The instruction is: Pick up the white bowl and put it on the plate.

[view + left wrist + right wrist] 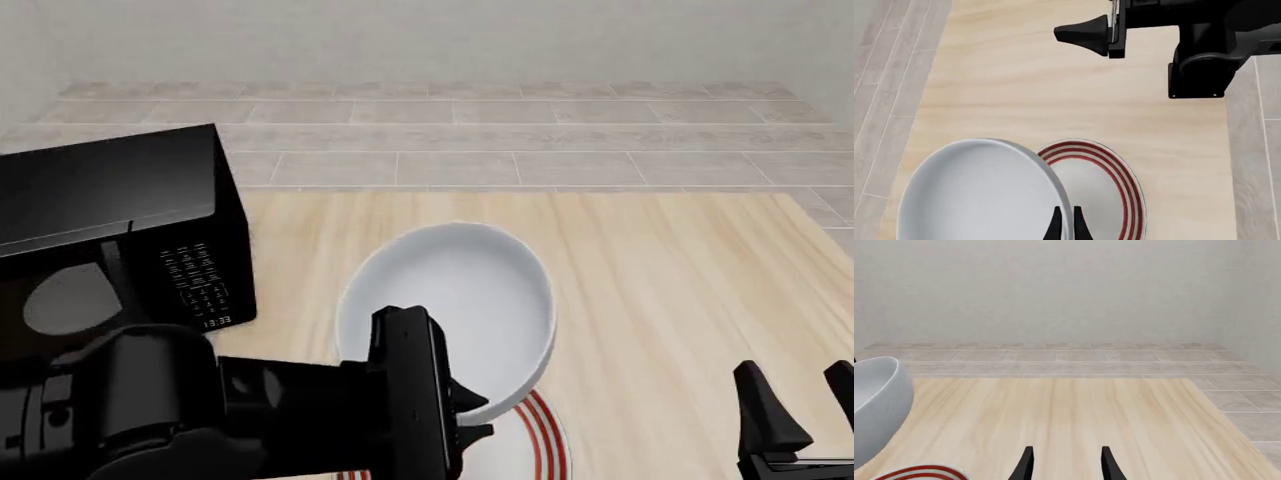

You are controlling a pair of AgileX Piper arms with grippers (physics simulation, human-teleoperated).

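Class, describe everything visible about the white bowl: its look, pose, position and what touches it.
The white bowl is plain, glossy, deep and smooth-sided, with no markings. It is tilted, its opening facing the front camera, and it partly overlaps the plate. The left gripper is shut on its rim, one finger on each side. Whether its underside touches the plate cannot be told.

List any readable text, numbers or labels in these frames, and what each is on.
"13:33", as best it reads: small clock display at the foot of the microwave keypad, front view.
Keypad button legends: too small to read.
White bowl, plate, table, left gripper, right gripper: no text or markings beyond the plate's red rings.
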